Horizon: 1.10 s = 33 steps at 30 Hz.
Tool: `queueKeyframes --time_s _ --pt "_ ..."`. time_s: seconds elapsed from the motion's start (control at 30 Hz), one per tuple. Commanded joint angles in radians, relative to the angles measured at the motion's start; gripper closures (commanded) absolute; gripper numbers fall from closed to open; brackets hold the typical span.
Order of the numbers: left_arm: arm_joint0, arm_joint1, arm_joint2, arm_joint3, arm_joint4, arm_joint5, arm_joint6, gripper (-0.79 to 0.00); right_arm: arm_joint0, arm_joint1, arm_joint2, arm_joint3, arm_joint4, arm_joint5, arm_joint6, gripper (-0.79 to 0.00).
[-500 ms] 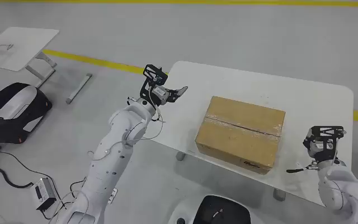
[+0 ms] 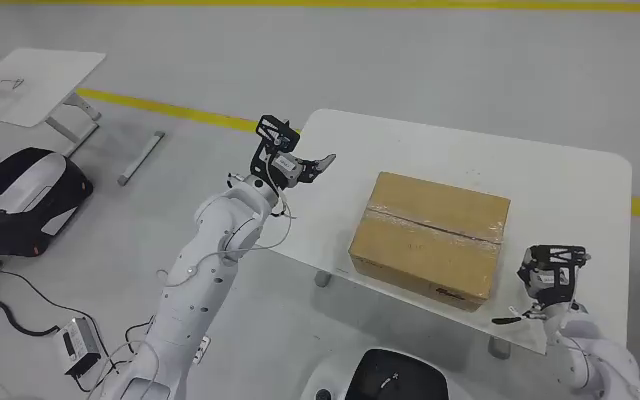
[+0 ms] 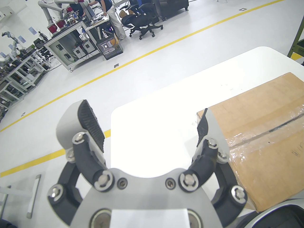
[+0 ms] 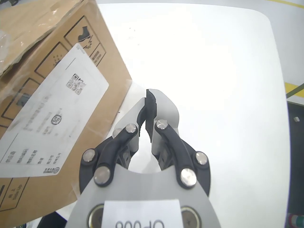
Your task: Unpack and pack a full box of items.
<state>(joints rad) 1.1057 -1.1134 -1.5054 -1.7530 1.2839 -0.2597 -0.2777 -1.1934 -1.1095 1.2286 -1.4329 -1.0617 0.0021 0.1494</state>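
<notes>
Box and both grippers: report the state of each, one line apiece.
cardboard box: closed, clear tape over the top seam, standing on the table
left gripper: open, empty, above the table beside the box
right gripper: shut, nothing in it, next to the box's labelled side

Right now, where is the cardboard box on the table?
In the top view the cardboard box sits near the middle of the white table, close to the robot's edge, between the left gripper and the right gripper.
</notes>
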Motion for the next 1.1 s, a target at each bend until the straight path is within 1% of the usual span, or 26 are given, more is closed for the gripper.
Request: queueKeyframes --time_s 0.0,0.27,0.43,0.53,0.67,0.73,0.83,0.87,0.97,1.07 --pt "0.000 0.000 0.000 0.000 0.000 0.000 0.000 -0.785 0.008 -0.006 -0.020 0.005 0.007 -0.014 -0.004 0.000" --pt "0.000 0.000 0.000 0.000 0.000 0.000 0.000 -0.785 0.072 -0.037 -0.111 0.063 0.010 -0.029 -0.021 0.000" --pt "0.000 0.000 0.000 0.000 0.000 0.000 0.000 -0.785 0.120 -0.055 -0.162 0.098 0.010 -0.071 -0.011 0.000" --pt "0.000 0.000 0.000 0.000 0.000 0.000 0.000 -0.785 0.140 -0.063 -0.181 0.115 0.005 -0.093 -0.004 0.000" --pt "0.000 0.000 0.000 0.000 0.000 0.000 0.000 -0.785 0.148 -0.068 -0.188 0.125 -0.019 -0.093 -0.016 0.000" --pt "0.003 0.000 0.002 -0.006 -0.004 -0.001 0.005 -0.785 0.133 -0.065 -0.166 0.115 -0.020 -0.089 -0.031 0.000" --pt "0.005 -0.002 0.022 -0.044 -0.020 -0.019 0.003 -0.785 0.094 -0.052 -0.106 0.069 -0.045 -0.060 -0.042 0.000" --pt "-0.001 -0.004 0.035 -0.055 -0.013 -0.013 -0.008 -0.785 0.077 -0.046 -0.082 0.047 -0.058 -0.050 -0.041 0.000" --pt "-0.023 -0.011 0.086 -0.103 -0.063 -0.002 -0.056 -0.785 0.018 -0.030 -0.005 -0.034 -0.098 -0.016 -0.033 0.000" --pt "-0.034 -0.017 0.147 -0.163 -0.099 -0.049 -0.091 -0.785 -0.044 -0.017 0.075 -0.106 -0.100 -0.002 -0.025 0.000"
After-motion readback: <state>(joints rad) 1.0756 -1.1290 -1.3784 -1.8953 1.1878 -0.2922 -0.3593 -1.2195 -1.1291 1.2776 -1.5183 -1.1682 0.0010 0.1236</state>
